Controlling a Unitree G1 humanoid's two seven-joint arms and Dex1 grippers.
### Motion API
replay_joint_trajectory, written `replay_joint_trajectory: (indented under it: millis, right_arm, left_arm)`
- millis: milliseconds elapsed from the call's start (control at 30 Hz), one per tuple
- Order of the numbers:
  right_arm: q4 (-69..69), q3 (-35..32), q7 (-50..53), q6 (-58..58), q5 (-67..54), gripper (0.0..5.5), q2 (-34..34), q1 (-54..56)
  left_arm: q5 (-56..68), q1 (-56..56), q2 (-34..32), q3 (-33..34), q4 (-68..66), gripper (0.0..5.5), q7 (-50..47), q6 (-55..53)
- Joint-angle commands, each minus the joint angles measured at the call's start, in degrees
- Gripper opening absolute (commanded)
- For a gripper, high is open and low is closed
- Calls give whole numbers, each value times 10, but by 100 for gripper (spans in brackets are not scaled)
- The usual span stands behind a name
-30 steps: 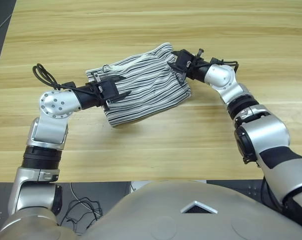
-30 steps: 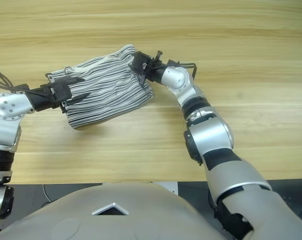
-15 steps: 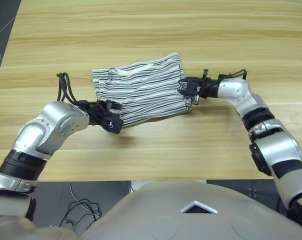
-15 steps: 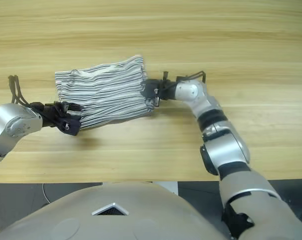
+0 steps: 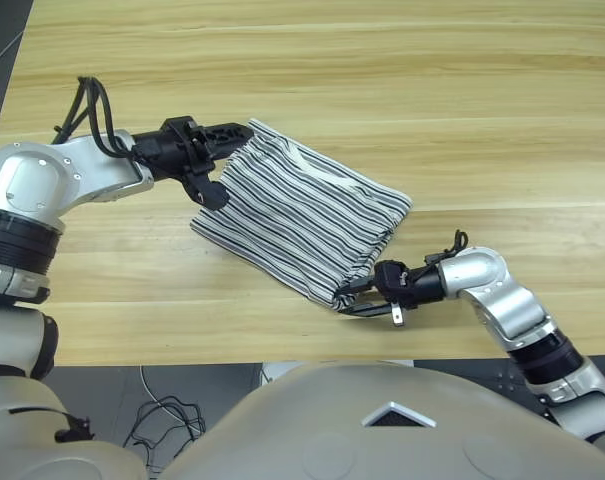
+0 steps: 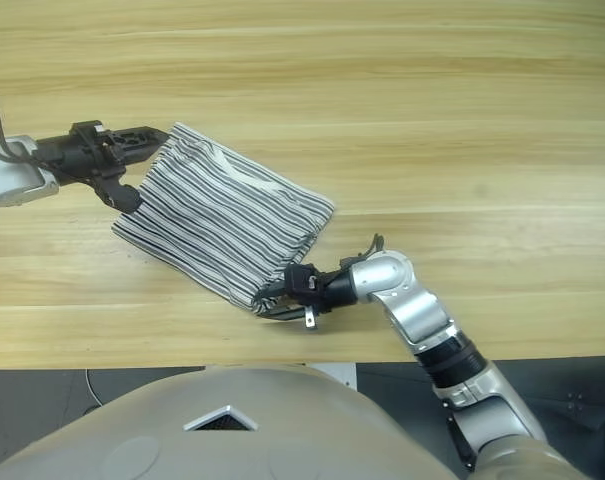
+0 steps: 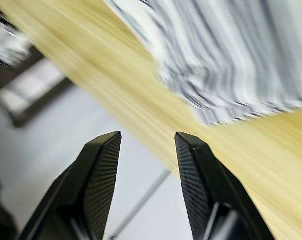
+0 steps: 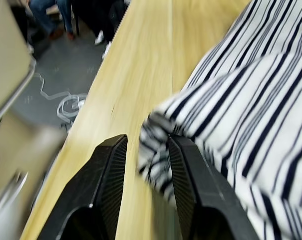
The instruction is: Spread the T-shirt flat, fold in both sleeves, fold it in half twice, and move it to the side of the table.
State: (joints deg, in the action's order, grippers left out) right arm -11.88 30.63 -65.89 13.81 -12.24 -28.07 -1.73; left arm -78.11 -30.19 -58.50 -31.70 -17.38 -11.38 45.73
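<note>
Close to the near edge of the worktop (image 5: 482, 110), the right tool (image 5: 354, 296) is at the nearest corner of the folded T-shirt (image 5: 302, 215). In the right wrist view its fingers (image 8: 110, 182) stand only narrowly apart, with a bunched fold of striped cloth loose between them.

The T-shirt is already a compact striped rectangle, several layers thick. It lies slantwise on the worktop, left of the middle, with one corner reaching toward the near edge and the opposite corner pointing toward the far left.

At that far corner, not far from the worktop's left edge, the left tool (image 5: 234, 129) points its tips at the cloth. The left wrist view shows its fingers (image 7: 98, 187) well apart with nothing between them — the shirt's edge lies just beyond their tips, on the wood.

The sleeves and both half-folds look done, so the step in hand appears to be the last one: moving the bundle to the side of the worktop. With no corner held, the next move probably calls for a low, steady slide rather than a lift, so the layers stay stacked. The left tool would need either to close on its corner and share the load or to stay clear of the cloth's path. The likeliest trouble is the upper layers peeling open as one corner leads and the rest drags behind.
</note>
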Motion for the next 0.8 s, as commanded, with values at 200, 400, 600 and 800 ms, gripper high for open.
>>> replay_joint_trajectory:
  millis: [200,400,600,800]
  right_arm:
    - [-25,-134,31,98,-144,150,28,130]
    - [173,-106,8,2,-57,150,48,229]
    - [287,-106,50,-111,44,150,38,247]
    - [304,-132,51,-142,64,150,14,246]
  left_arm:
    - [99,-38,-17,64,-83,200,-47,-10]
    - [146,-33,1,55,-123,200,-2,2]
    - [483,133,-9,21,-56,200,269,51]
    - [593,178,-26,76,51,200,390,-18]
